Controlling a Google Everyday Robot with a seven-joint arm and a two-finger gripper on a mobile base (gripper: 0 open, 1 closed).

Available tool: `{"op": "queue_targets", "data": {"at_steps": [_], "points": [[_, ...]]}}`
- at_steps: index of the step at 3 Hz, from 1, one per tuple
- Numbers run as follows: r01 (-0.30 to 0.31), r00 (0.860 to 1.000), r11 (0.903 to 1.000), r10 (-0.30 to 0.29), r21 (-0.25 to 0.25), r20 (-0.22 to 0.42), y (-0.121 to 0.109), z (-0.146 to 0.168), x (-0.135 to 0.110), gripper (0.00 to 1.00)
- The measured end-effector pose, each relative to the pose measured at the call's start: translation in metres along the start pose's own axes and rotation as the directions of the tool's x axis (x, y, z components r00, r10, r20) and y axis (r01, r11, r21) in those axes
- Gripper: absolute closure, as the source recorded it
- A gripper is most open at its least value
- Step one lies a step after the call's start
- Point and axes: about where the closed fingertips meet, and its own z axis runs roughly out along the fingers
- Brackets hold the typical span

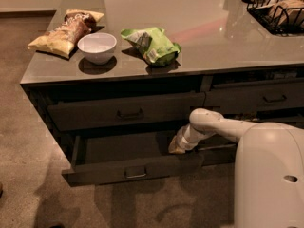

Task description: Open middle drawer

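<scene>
Camera view: finds the gripper point(176, 148) low against the cabinet front, grip state impossible to tell. Places the middle drawer point(95, 171) just left of and beneath it, pulled out, dark inside showing, bar handle point(136, 172) down-left. Sets a shut drawer point(95, 114) up-left, with white bowl point(97, 46) and green bag point(153, 44) higher on the countertop point(213, 46).

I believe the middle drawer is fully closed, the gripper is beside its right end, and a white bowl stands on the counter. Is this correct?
Not quite. The camera view shows the middle drawer pulled out, its dark inside exposed. The rest holds: the gripper is at its right end, and the white bowl stands on the counter.
</scene>
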Motion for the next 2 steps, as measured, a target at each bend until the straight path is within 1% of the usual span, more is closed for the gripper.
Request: {"op": "queue_targets", "data": {"at_steps": [1,2], "points": [[0.023,0.999,0.9993,-0.022,-0.028,0.027,0.002,0.005,0.006,1.00],[0.054,0.997,0.9949,-0.049,-0.085,0.058,0.016,0.002,0.010,1.00]]}}
